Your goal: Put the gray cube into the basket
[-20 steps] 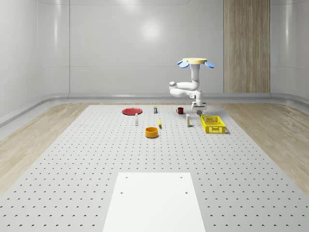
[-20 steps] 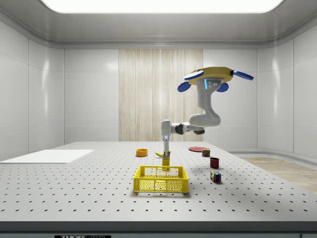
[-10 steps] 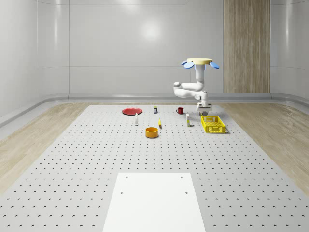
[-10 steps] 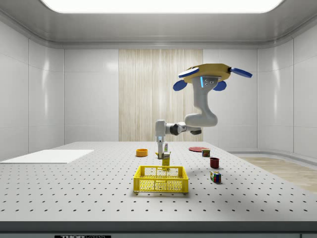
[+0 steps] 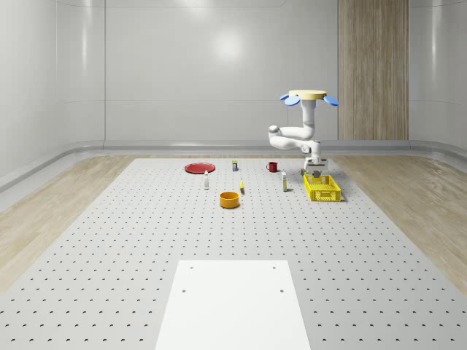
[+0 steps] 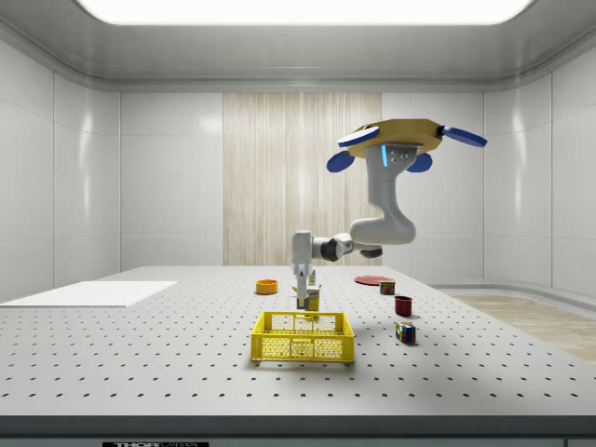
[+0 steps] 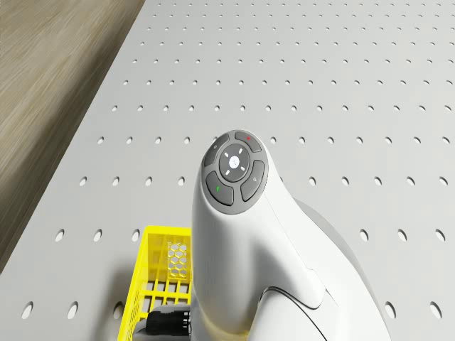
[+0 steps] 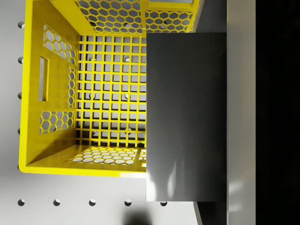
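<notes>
- Whole-scene view: carry step of the task, by the look of it. Drone hovering above the table, near the far end of the yellow basket; arm bent down, gripper hanging just above the basket's far rim.
- Side view: drone aloft toward the side view's right of the basket, arm reaching across; gripper just above the basket's rim, barely clear of it. A small gray thing at the fingertips, probably the gray cube.
- Drone view: arm's wrist housing in the foreground, a corner of the basket beneath it.
- Wrist view: gray cube up close between the jaws, so clenched on it, judging by how it sits there; basket floor below and partly to one side of the cube, part of which overhangs the rim and the table.
- Next move, as a judgement: shift until the cube hangs wholly over the mesh floor, lower a little, then release.
</notes>
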Controlling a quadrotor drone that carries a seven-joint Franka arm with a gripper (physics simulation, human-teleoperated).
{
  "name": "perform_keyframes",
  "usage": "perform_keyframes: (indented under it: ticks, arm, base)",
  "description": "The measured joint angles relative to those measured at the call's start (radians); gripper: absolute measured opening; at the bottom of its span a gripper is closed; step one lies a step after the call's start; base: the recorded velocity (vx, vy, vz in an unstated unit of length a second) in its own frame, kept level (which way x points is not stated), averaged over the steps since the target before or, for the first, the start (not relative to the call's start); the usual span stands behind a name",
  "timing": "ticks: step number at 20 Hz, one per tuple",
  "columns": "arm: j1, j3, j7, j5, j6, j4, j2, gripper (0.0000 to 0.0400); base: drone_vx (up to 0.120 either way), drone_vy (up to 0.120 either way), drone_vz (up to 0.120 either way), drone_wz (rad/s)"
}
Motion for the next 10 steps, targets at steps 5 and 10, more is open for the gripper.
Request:
perform_keyframes:
  ticks: [5,10]
  arm:
    - [-0.002,0.001,0.001,0.002,0.005,0.0,-0.006,0.025]
    - [-0.004,-0.009,0.002,-0.005,0.014,0.003,-0.011,0.025]
  base:
    - [0.0,0.12,-0.104,0.0]
    - [0.0,0.056,0.0,0.0]
